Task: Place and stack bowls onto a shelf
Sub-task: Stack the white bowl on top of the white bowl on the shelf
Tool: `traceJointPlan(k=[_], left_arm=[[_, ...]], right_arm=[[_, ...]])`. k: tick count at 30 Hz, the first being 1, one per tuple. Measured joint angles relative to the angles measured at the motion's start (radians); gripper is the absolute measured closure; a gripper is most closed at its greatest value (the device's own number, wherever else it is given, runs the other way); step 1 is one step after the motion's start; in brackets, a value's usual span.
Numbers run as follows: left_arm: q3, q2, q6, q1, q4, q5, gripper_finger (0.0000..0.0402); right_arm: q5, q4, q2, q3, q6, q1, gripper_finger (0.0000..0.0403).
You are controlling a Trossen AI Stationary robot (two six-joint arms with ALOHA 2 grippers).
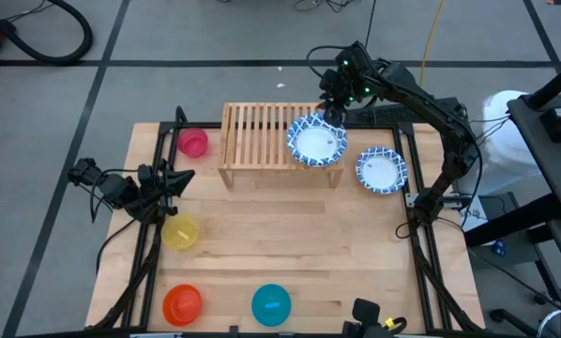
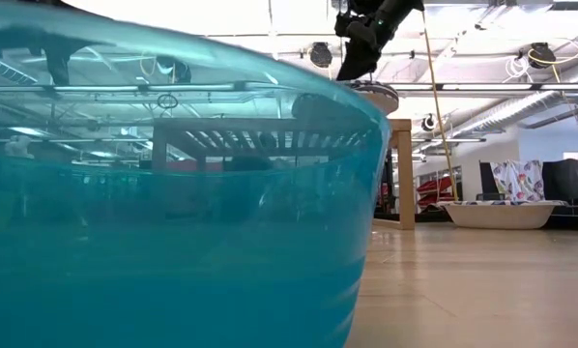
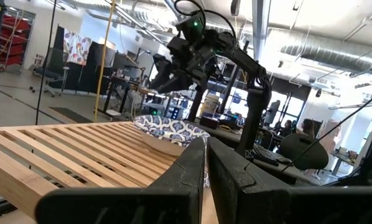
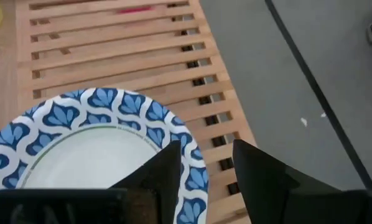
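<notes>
A blue-patterned bowl [image 1: 316,143] sits on its base on the right end of the light-wood shelf [image 1: 262,136]. My right gripper [image 1: 333,115] hovers open just above the bowl's far rim [image 4: 173,127], its fingers slanting down and clear of the bowl [image 3: 170,134]. A second blue-patterned bowl [image 1: 382,170] rests on the table to the right of the shelf. The pink bowl [image 1: 193,143], yellow bowl [image 1: 180,231], orange-red bowl [image 1: 182,303] and teal bowl [image 1: 271,304] stand on the table. My left gripper [image 1: 182,180] waits shut at the table's left, left of the shelf.
Black frame rails [image 1: 421,235] run along the table's left and right sides. The teal bowl [image 2: 173,213] stands close to the low camera and blocks most of that view. Bare wood lies between the shelf and the near bowls.
</notes>
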Motion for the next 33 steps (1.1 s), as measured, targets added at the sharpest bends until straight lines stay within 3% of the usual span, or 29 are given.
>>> traceJointPlan(k=[9, 16, 20, 29, 33], left_arm=[[0.0, 0.0, 0.001, 0.0, 0.0, 0.0, 0.0378], [0.0, 0.0, 0.034, 0.0, 0.0, 0.0, 0.0378], [0.0, 0.0, 0.034, 0.0, 0.0, 0.0, 0.0378], [0.0, 0.0, 0.032, 0.0, 0.0, 0.001, 0.0378], [0.0, 0.0, 0.032, 0.0, 0.0, 0.001, 0.0378]], right_arm=[[0.121, -0.057, -0.096, 0.0, -0.045, 0.001, 0.0261], [0.258, -0.286, -0.224, 0.0, -0.043, 0.035, 0.0261], [0.337, -0.42, -0.279, 0.0, 0.053, 0.069, 0.0261], [0.333, -0.603, -0.348, -0.009, 0.354, 0.1, 0.0261], [0.225, -0.603, -0.384, -0.052, 0.428, 0.101, 0.0261]])
